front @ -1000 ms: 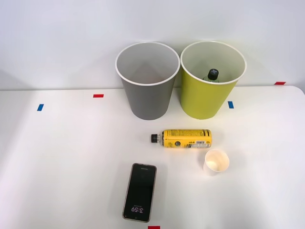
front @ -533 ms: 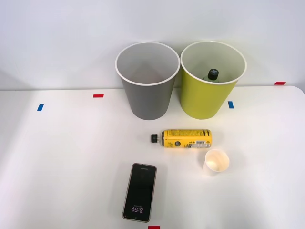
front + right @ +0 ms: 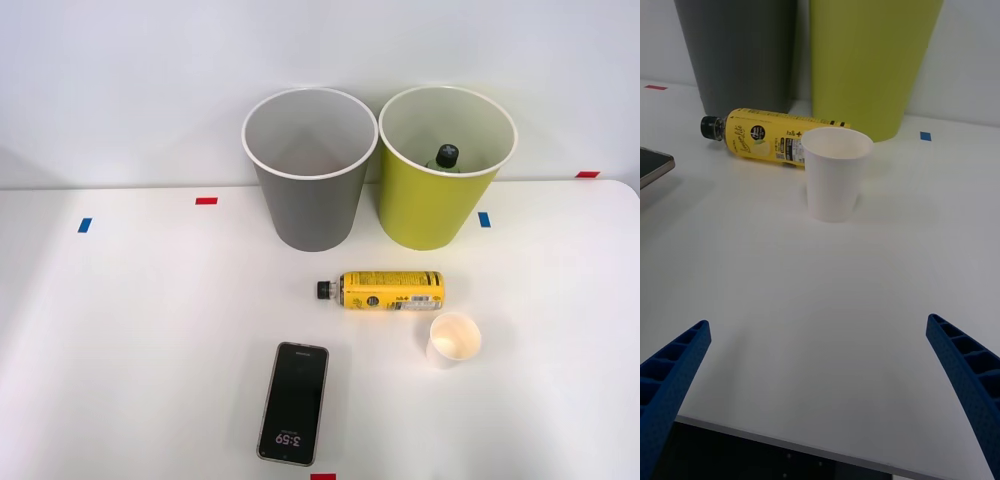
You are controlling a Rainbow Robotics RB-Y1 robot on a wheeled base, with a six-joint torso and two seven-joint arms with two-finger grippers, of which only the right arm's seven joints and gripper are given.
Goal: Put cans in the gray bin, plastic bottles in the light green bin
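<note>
Nothing shifting since earlier frames. Blue ribbed right gripper (image 3: 820, 390) spread wide, empty, well clear of upright white paper cup (image 3: 836, 172) fronting yellow-labelled plastic bottle (image 3: 771, 136), lying sideways.

Gray bin (image 3: 308, 190): tall, tapered, white rim, upright at table's far side, pale inside.
Light green bin (image 3: 440, 185): same shape, upright, just right of gray bin, rims nearly touching.
Dark green bottle (image 3: 446, 157): black cap showing inside light green bin.
Yellow-label bottle (image 3: 385, 290): lying on side in front of bins, black cap pointing left.
</note>
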